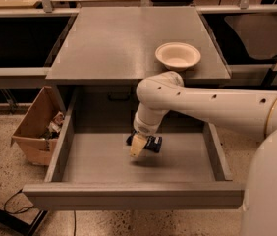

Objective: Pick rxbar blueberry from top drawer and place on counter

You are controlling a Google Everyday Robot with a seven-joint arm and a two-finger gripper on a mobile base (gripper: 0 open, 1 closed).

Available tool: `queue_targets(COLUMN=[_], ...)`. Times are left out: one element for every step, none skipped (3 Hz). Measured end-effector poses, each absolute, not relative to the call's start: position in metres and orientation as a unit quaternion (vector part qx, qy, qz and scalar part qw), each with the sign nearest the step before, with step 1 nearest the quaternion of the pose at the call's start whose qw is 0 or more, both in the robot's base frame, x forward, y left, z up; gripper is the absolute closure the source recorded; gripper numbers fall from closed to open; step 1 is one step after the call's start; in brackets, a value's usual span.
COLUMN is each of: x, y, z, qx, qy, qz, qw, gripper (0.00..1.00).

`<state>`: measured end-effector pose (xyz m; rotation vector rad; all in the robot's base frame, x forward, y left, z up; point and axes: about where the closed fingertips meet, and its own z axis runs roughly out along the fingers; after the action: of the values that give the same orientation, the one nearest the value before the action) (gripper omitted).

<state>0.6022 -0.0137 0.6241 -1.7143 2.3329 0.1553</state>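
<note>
The top drawer (99,163) stands pulled out below the counter (124,38). The rxbar blueberry (153,143), a small dark navy bar, lies on the drawer floor near the middle. My gripper (137,145) hangs down into the drawer at the end of the white arm, its pale fingers right at the bar's left side and covering part of it. Whether it touches the bar cannot be told.
A cream round bowl (178,55) sits on the counter at its right front corner. A brown cardboard box (36,127) with items stands on the floor left of the drawer. My white arm (217,107) crosses over the drawer's right half.
</note>
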Motion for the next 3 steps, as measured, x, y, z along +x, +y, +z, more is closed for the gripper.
queue_targets(x=[0.5983,0.5983,0.5982], y=[-0.0339,-0.0339,-0.0339], z=[0.5995,0.6059,0.6063], qx=[-0.572,-0.572,-0.572], qy=[0.813,0.813,0.813], qz=[0.046,0.046,0.045], qw=[0.1,0.1,0.1], gripper=[0.5,0.73,0.96])
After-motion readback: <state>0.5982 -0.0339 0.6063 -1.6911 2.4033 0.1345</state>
